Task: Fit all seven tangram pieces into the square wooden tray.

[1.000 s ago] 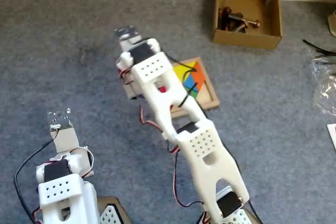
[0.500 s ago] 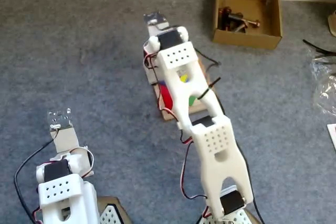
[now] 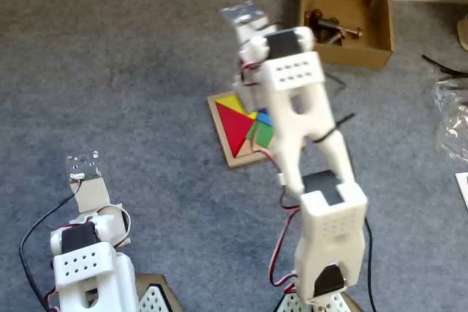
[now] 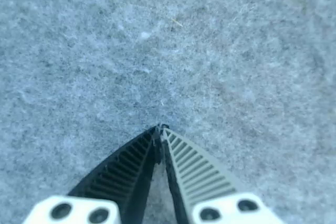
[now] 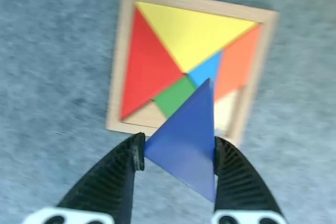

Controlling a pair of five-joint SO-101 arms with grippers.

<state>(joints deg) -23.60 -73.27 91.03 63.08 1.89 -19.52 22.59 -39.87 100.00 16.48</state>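
Note:
The square wooden tray (image 5: 118,61) lies on the grey carpet and holds red (image 5: 149,61), yellow (image 5: 191,27), orange (image 5: 239,61), light blue and green (image 5: 176,95) pieces. My right gripper (image 5: 177,148) hangs above the tray's far half, shut on a dark blue triangle (image 5: 189,140). In the high view the right arm (image 3: 296,82) crosses the tray (image 3: 218,131) and hides its right half. My left gripper (image 4: 160,129) is shut with nothing in it, low over bare carpet. The left arm (image 3: 84,261) sits at the front left, well away from the tray.
A cardboard box (image 3: 376,27) with copper-coloured parts stands at the back right, just beyond the right arm's wrist. Clear plastic wrap (image 3: 453,126) and cables lie at the right edge. Open carpet stretches left of the tray.
The right arm has swung from the tray's left side rightward across it, and its wrist now sits above the tray's far edge. The left arm has not moved.

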